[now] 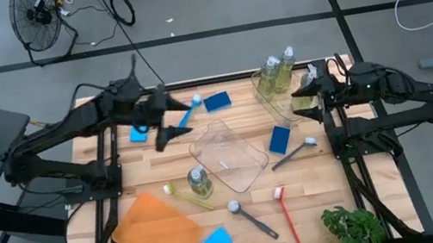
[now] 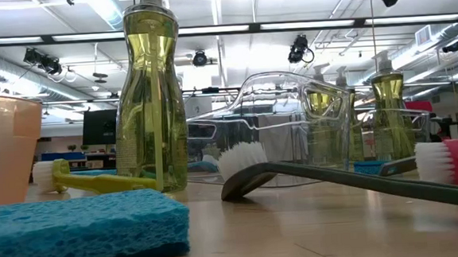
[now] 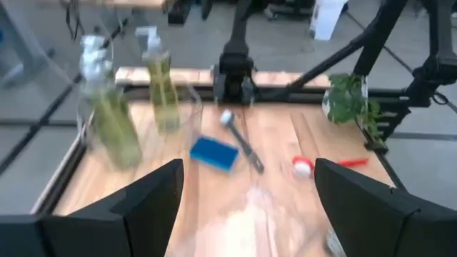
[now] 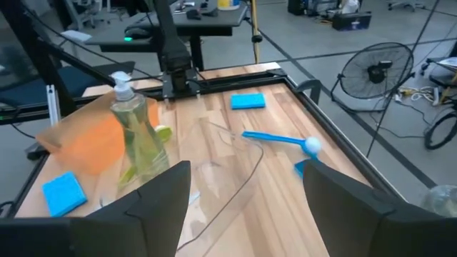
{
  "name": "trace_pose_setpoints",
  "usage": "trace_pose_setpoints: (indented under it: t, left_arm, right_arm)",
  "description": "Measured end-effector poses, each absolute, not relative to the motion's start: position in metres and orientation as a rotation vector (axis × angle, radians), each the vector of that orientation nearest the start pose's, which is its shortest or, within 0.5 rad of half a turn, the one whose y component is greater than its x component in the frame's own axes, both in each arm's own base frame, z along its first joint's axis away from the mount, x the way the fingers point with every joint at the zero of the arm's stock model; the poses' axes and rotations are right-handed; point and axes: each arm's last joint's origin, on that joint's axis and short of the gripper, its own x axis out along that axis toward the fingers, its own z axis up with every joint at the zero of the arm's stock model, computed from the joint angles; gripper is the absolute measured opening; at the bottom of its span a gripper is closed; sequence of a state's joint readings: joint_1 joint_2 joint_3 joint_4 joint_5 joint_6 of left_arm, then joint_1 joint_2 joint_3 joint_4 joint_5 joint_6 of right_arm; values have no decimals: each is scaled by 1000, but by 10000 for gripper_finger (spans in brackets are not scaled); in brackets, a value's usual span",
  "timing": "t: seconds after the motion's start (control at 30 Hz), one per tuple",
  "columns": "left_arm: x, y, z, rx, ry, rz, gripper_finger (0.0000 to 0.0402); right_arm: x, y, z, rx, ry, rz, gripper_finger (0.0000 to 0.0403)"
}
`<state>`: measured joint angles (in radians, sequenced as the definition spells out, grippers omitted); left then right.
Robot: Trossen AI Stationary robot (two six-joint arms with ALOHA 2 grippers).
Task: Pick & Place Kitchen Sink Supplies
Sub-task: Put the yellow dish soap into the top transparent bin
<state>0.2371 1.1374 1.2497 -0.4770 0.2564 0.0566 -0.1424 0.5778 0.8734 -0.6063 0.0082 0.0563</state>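
While three bottles (image 1: 277, 72) are standing in the far tub (image 1: 275, 93), brushes and sponges are lying around the middle tub (image 1: 229, 156), both tools (image 1: 165, 118) (image 1: 309, 89) hanging open and empty.

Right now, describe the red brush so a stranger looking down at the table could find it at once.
Start at the clear plastic tub lying in the middle of the wooden table. Go toward the near right corner, where the green plant sits; just left of the plant lies the red brush. It is the only brush with a red handle, and its white bristle head points back toward the tub, like the grey brush beside it.
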Motion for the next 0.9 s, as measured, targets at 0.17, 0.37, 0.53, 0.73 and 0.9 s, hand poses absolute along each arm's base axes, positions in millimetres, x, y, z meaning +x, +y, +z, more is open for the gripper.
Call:
trace_pose_setpoints:
  t: [0.17, 0.37, 0.53, 0.73, 0.9]
  left_arm:
    - [205, 37, 402, -87, 391, -44, 320]
    - [191, 18, 393, -192, 533, -101, 320]
    - [192, -3, 390, -220, 580, -153, 320]
    - [195, -22, 385, -222, 628, -121, 320]
    - [199, -38, 380, -189, 654, -107, 320]
  right_arm:
    - [115, -14, 346, 77, 322, -131, 272]
    - [123, -10, 343, 86, 347, -100, 272]
    - [129, -9, 343, 82, 348, -88, 272]
    - [133, -8, 342, 80, 351, -92, 272]
    - [134, -9, 342, 77, 354, -92, 272]
